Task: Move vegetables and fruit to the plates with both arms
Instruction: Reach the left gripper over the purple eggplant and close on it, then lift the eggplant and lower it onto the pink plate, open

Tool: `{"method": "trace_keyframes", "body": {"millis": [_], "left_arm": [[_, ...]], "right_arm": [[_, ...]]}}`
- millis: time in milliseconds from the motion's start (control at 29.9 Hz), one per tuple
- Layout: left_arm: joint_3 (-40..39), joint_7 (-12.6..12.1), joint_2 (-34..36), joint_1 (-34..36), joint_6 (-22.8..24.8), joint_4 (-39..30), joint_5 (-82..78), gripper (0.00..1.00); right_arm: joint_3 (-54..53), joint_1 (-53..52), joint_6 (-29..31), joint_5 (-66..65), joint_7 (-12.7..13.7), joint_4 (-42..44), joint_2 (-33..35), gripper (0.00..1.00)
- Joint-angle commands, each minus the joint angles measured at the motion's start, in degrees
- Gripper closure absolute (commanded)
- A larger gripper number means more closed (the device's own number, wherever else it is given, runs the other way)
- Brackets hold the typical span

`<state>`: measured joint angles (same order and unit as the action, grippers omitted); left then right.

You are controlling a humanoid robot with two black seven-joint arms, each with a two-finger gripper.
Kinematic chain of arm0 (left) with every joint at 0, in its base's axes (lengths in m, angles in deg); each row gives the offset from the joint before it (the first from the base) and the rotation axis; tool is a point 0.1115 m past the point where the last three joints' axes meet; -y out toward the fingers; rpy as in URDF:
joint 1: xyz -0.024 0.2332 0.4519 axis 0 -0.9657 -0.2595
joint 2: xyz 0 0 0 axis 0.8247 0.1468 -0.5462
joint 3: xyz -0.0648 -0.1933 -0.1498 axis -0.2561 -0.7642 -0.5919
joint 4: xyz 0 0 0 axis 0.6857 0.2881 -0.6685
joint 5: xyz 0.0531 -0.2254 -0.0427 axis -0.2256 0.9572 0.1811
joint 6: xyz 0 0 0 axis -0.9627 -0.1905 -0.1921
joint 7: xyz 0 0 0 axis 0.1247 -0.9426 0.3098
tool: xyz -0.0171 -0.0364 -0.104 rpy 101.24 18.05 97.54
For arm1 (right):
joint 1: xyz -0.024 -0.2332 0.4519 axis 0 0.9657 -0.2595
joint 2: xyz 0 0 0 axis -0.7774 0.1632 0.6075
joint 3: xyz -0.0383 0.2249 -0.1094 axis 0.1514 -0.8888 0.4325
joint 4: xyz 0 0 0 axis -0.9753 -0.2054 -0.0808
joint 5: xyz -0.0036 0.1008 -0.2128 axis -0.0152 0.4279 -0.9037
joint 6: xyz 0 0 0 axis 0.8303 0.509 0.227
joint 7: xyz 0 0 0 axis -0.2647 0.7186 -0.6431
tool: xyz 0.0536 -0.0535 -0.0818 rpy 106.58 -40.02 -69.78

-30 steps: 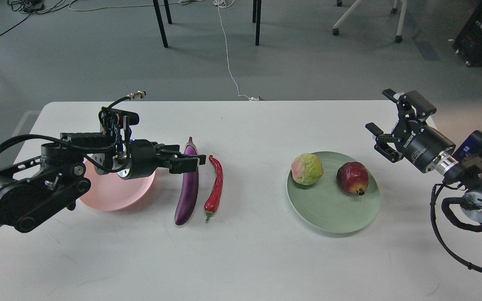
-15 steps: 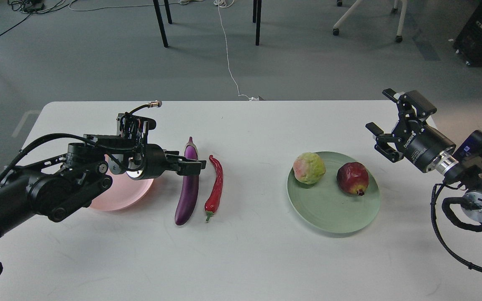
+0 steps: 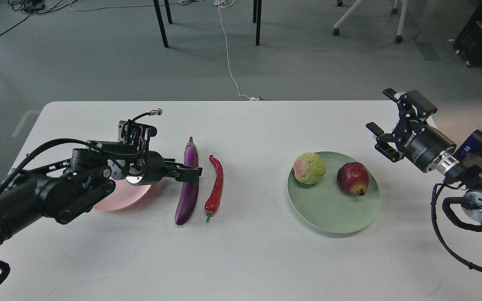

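Since the prev frames the left arm dropped lower and pulled in, so its claw (image 3: 191,172) sat at the eggplant's mid-upper body; right arm unchanged, fruits unchanged.

Near to far. Nearest on the white counter (image 3: 241,251) was bare surface. Then the eggplant (image 3: 188,184) lay lengthwise, stem cap at the far end, w/ the chili pepper (image 3: 215,184) just beside it on its right, green stem toward the robot; the two looked close but I couldn't tell if touching. Both veg were off any plate. Pink plate (image 3: 117,200) sat left of the eggplant, mostly hidden under the left arm. Green plate (image 3: 349,217) on the right side held the pale green fruit (image 3: 309,168) and the dark red fruit (image 3: 352,178), side by side, apart.

Left claw: fingers overlapped the eggplant in view, dark and edge-on; can't tell if apart or clamped. Right claw (image 3: 381,121) hovered above the counter, up and right of the green plate, fingers spread apart, holding nothing.

Step, my judgement: fruit side done, veg side in hand, eggplant grasp approach. Next move prob needs the claw to straddle the eggplant across its width, close, lift, carry left to the pink plate; chili after. Risk: glossy skin slipping, or nudging the chili.

Writing: white lettering on the right claw body, too small to read reliably.
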<state>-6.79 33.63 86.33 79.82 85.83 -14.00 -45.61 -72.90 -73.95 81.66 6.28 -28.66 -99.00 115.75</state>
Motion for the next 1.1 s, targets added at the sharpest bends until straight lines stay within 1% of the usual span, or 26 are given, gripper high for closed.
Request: {"method": "trace_keyframes", "body": {"millis": [0,167,268,368,469,536,569,603,669,770,937,1071], "left_arm": [[0.1,0.0,-0.6,-0.1,0.0,0.2,-0.1,0.03],[0.6,-1.1,-1.5,-0.2,0.1,0.3,0.0,0.06],[0.6,-1.5,-1.8,-0.3,0.1,1.1,0.0,0.14],[0.8,-1.5,-2.5,-0.2,0.2,1.8,0.0,0.31],[0.9,-1.5,-3.3,0.0,0.2,2.7,0.1,0.45],[0.9,-1.7,-3.3,0.0,0.3,2.7,0.1,0.58],[0.8,-1.9,-3.3,0.1,0.2,2.7,0.1,0.63],[0.8,-2.8,-3.4,0.1,0.2,2.7,0.2,0.71],[0.8,-3.9,-3.4,0.2,0.2,2.7,0.8,0.72],[0.8,-3.9,-3.4,0.3,0.3,2.7,0.9,0.74],[0.6,-3.9,-2.9,0.8,0.4,1.5,2.5,0.74],[0.6,-3.9,-1.0,4.4,0.9,-0.9,5.6,0.74]], "right_arm": [[0.1,0.1,0.0,0.0,0.0,0.1,0.1,0.01],[0.0,0.1,0.0,0.0,0.0,0.1,0.1,0.01],[0.0,0.1,0.0,0.0,0.0,0.1,0.0,0.01],[0.0,0.1,0.0,0.0,0.0,0.1,0.0,0.01],[0.0,0.1,0.0,0.0,0.0,0.1,0.1,0.01],[0.0,0.1,0.0,0.0,0.0,0.1,0.1,0.01],[0.0,0.1,-0.1,0.0,0.0,0.1,0.1,0.01],[0.0,0.1,-0.1,0.0,0.0,0.1,0.1,0.01],[0.0,0.1,0.0,0.0,0.0,0.0,0.1,0.01],[0.0,0.1,-0.1,0.0,0.0,0.1,-0.1,0.01],[0.0,0.1,-0.1,-0.1,0.0,0.1,0.0,0.01],[0.0,0.1,-0.1,-0.1,0.0,0.0,0.0,0.01]]}}
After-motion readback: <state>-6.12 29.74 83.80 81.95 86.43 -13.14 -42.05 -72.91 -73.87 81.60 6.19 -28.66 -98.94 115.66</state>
